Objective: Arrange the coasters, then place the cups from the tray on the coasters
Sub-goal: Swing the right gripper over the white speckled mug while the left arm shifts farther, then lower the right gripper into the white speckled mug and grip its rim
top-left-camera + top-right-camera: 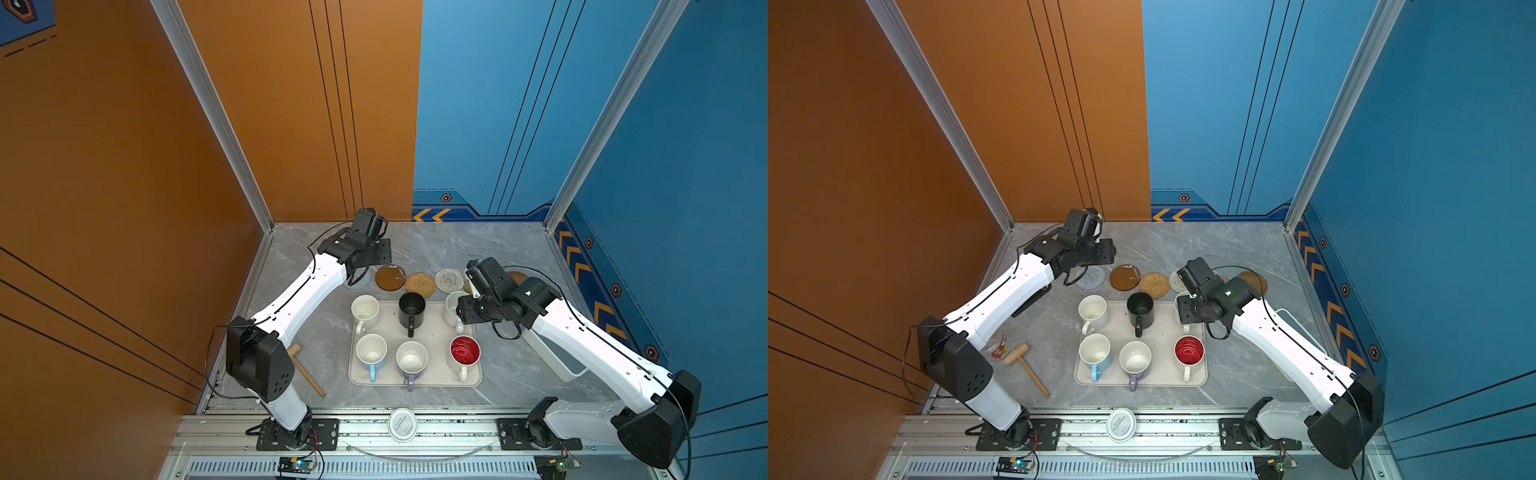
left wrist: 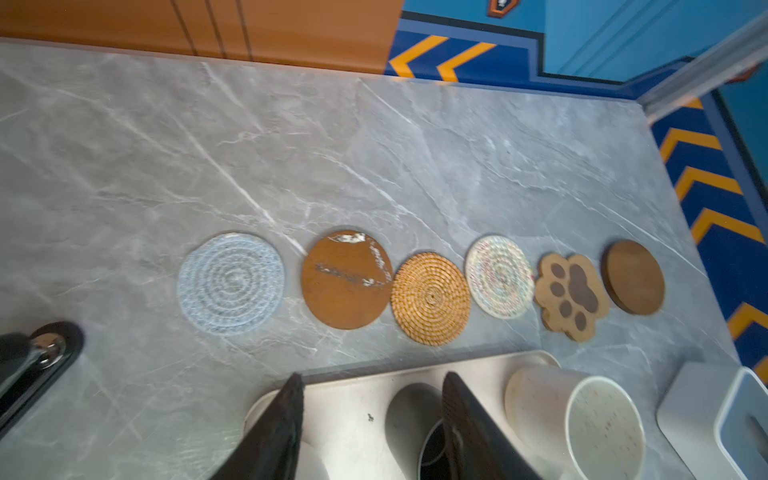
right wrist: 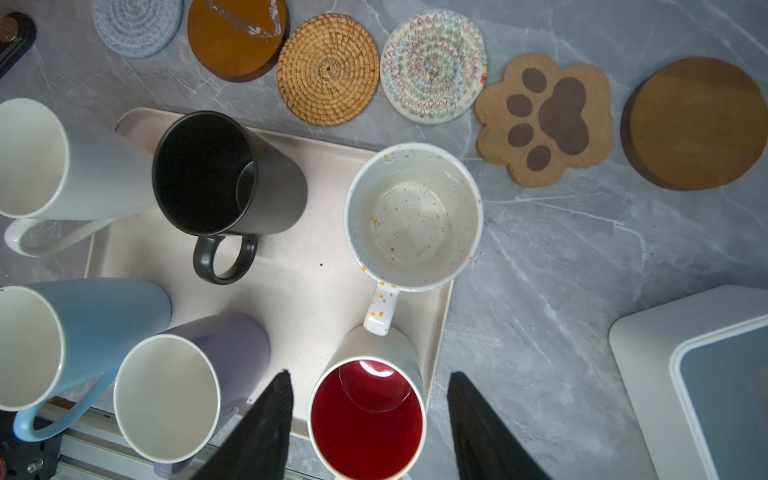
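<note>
In the lower centre of both top views, six cups [image 1: 411,357] are seen on the tray [image 1: 434,328]. The right gripper [image 3: 370,373] is spread empty over the tray's upper right corner. Higher up, the coasters [image 1: 420,283] are laid in a row. At the row's left end, the left gripper [image 2: 372,375] is parted, empty.

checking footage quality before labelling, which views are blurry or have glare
Left wrist view: slightly soft, rattan coaster's weave still clear; right wrist view: sharp, wide-angle stretches the light blue mug at the edge, glare spot inside the red-lined mug; both top views: evenly lit, slightly soft.

wooden mallet [image 1: 1032,375] beside a possibly glass jar [image 1: 998,345]; white lid [image 1: 1121,424] on front rail [image 1: 1183,428]
</note>
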Controlling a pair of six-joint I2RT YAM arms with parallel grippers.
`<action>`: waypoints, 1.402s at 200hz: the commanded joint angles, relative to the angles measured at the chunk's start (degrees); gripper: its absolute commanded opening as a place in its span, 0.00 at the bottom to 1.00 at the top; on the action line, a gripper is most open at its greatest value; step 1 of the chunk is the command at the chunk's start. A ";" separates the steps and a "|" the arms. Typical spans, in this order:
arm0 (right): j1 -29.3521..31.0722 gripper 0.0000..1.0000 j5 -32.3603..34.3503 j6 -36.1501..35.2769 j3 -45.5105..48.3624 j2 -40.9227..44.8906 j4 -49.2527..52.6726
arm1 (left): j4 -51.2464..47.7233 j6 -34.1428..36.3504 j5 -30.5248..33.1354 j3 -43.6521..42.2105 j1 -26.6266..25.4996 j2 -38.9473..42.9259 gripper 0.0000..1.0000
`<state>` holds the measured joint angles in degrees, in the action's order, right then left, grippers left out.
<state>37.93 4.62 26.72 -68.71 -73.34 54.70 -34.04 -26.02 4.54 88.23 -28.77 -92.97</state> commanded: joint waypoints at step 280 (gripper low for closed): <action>-2.16 0.33 2.63 14.12 4.74 -19.34 -8.91 | 15.06 1.50 -4.89 -18.44 -4.40 21.60 0.72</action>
<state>36.49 4.84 39.57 -63.13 -91.72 45.82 -19.92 -25.69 -0.51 70.39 -32.71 -72.29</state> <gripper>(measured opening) 0.338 0.719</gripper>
